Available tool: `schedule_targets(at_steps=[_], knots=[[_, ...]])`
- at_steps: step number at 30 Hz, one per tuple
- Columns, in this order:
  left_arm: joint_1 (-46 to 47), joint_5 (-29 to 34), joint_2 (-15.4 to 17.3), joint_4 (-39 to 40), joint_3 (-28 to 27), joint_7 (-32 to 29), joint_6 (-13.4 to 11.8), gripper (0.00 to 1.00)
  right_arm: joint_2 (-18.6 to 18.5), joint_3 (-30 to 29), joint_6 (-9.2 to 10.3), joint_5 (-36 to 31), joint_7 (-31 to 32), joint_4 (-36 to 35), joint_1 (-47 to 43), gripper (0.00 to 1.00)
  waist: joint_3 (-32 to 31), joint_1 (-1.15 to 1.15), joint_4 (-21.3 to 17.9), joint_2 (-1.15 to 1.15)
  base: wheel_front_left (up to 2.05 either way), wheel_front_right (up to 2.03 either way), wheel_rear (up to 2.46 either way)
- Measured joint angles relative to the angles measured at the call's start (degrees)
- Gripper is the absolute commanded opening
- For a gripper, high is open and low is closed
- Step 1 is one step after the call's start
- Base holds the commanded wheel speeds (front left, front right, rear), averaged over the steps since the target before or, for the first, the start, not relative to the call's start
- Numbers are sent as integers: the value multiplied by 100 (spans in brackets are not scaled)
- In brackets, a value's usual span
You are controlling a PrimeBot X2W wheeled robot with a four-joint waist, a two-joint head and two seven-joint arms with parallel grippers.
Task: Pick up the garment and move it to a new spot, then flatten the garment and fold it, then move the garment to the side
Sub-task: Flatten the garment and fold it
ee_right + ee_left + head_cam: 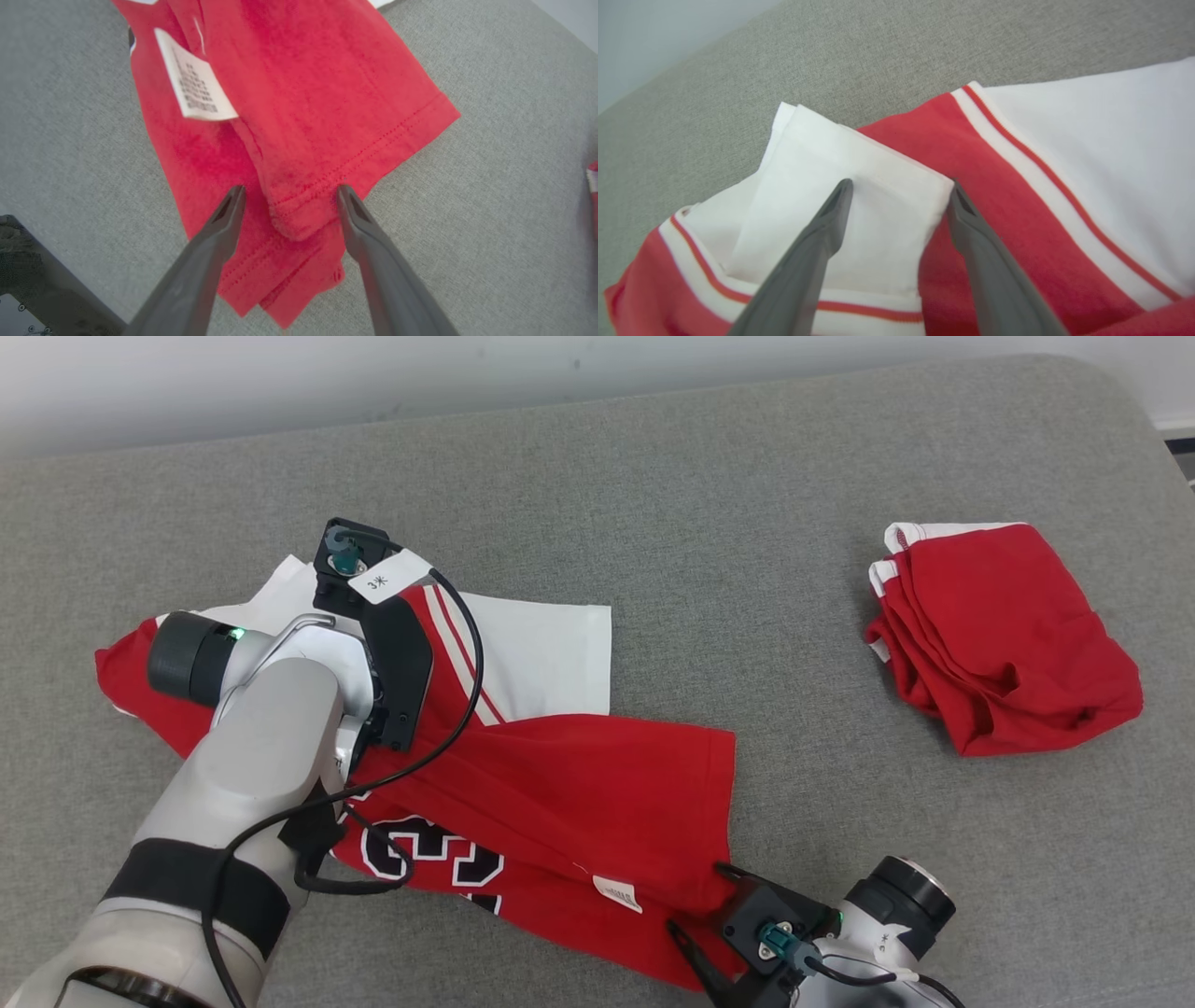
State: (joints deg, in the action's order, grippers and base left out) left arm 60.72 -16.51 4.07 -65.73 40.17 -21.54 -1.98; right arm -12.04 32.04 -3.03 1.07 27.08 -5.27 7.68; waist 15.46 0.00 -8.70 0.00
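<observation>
A red and white jersey with a black-and-white number lies spread and partly twisted on the grey padded surface. My left gripper is open and angled down onto the jersey's upper left. Its fingers straddle a folded white sleeve beside red cloth with white stripes. My right gripper is open at the jersey's lower right corner. In the right wrist view the right gripper has a bunched red hem between its spread fingers. A white care label lies just beyond.
A second red garment with white trim lies folded at the right of the surface, well apart from the jersey. The surface's rounded far-right corner and a pale wall are behind. Bare grey padding lies between the two garments.
</observation>
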Motion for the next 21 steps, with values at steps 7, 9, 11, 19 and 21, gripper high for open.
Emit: schedule_targets(at_steps=[7, 9, 11, 19, 21], knots=[[2, -14, -35, -147, -18, 98, 5, 100, -134, -13, 1, -25, 70, 2, -18, 100, 5, 0, 21, 0, 0, 0, 0], [10, -23, -37, -189, -19, 102, 5, 100, -135, -18, 1, -26, 74, -1, -17, 100, 11, 0, 27, 0, 0, 0, 0], [39, -23, -37, -225, -18, 143, 5, 100, -133, -14, 1, -26, 74, -10, -16, 100, 18, 0, 31, 0, 0, 0, 0], [91, -47, -54, -372, -27, 244, 46, 100, -134, -12, 3, -123, 121, -14, -15, 85, 50, 0, 40, 0, 0, 0, 0], [91, -67, -63, -403, -31, 269, 46, 100, -134, -11, 7, -123, 124, -14, -16, 89, 59, 0, 40, 0, 0, 0, 0]])
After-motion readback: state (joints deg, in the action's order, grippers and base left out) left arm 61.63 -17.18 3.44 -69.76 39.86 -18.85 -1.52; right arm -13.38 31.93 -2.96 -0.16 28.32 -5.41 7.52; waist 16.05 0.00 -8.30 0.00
